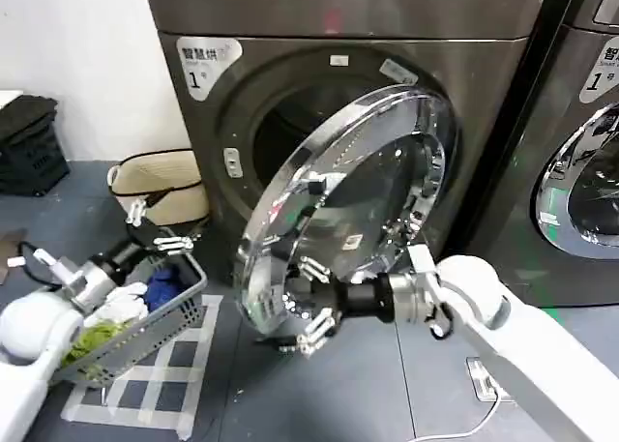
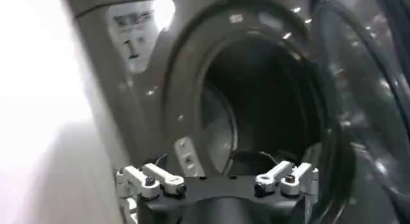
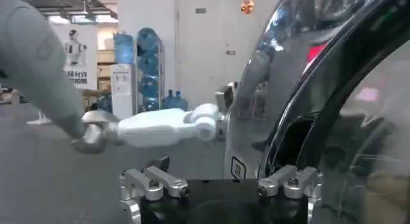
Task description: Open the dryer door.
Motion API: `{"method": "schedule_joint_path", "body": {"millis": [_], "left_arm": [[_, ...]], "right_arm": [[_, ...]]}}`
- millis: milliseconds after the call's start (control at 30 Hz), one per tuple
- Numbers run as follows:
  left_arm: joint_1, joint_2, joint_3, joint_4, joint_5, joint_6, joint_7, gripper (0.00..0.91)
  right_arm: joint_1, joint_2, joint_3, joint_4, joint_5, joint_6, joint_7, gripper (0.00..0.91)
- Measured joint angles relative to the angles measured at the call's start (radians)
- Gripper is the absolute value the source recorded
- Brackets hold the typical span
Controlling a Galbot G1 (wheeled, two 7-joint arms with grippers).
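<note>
We see the dryer [image 1: 464, 103] standing at about 12 o'clock from our body, its round opening uncovered. The dryer door [image 1: 348, 200] is swung partly open, hinged on its right side, its chrome rim tilted out toward us. Our right tool [image 1: 308, 302] sits at the door's lower edge, near 6 o'clock on the rim, with its fingers spread wide, one above and one below, and nothing gripped between them. In the right wrist view the same tool [image 3: 221, 184] shows open jaws, with the curved chrome rim [image 3: 307, 65] rising close beside it. Our left tool [image 1: 160, 224] hovers at about 10 o'clock, above a grey laundry basket [image 1: 160, 326] on the floor, well apart from the door. In the left wrist view this tool [image 2: 218, 180] has its fingers wide apart and empty, facing the dark drum opening [image 2: 262, 104].
</note>
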Motion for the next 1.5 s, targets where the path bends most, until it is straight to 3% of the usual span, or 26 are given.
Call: {"method": "schedule_joint_path", "body": {"millis": [333, 733, 933, 1167, 1333, 1500], "left_arm": [[-0.135, 0.028, 0.22, 0.005, 0.035, -0.061, 0.061, 0.907], [-0.272, 0.019, 0.42, 0.005, 0.037, -0.094, 0.089, 0.907], [-0.347, -0.01, 0.508, 0.033, 0.028, -0.097, 0.086, 0.907], [-0.404, -0.026, 0.579, 0.043, 0.022, -0.113, 0.085, 0.907], [-0.44, -0.044, 0.626, 0.06, 0.023, -0.122, 0.084, 0.907], [-0.472, -0.061, 0.662, 0.065, 0.017, -0.124, 0.083, 0.907]], "right_arm": [[-0.215, -0.072, 0.214, 0.063, -0.013, 0.031, -0.022, 0.907], [-0.579, -0.067, 0.626, 0.092, -0.043, 0.082, 0.009, 0.907], [-0.861, 0.048, 0.939, 0.107, -0.117, 0.181, 0.04, 0.907], [-1.12, 0.256, 1.254, 0.092, -0.232, 0.294, 0.273, 0.907], [-1.194, 0.411, 1.401, 0.061, -0.337, 0.309, 0.5, 0.907], [-1.205, 0.543, 1.477, 0.025, -0.373, 0.309, 0.7, 0.907]]}}
